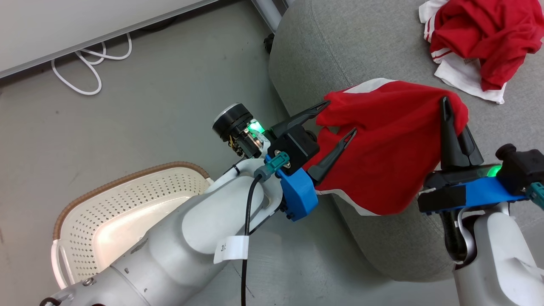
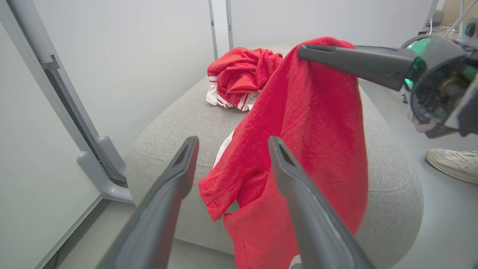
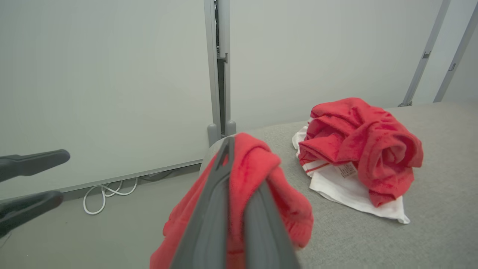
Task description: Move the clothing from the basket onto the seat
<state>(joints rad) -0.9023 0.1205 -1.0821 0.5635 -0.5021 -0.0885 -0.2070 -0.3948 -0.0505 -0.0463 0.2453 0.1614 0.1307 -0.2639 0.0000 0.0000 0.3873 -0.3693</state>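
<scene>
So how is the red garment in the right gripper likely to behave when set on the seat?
Probably floppy: the garment hangs in loose folds from the right gripper, pinched at one spot. Likely light, since that small pinch carries it. Set on the seat, it should slump into a heap rather than lie flat.

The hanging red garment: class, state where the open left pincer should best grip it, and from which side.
Probably the loose hem edge of the garment, approached from the robot's left: it hangs free beside the seat, facing the left pincer, while the right pincer pinches the top.
</scene>
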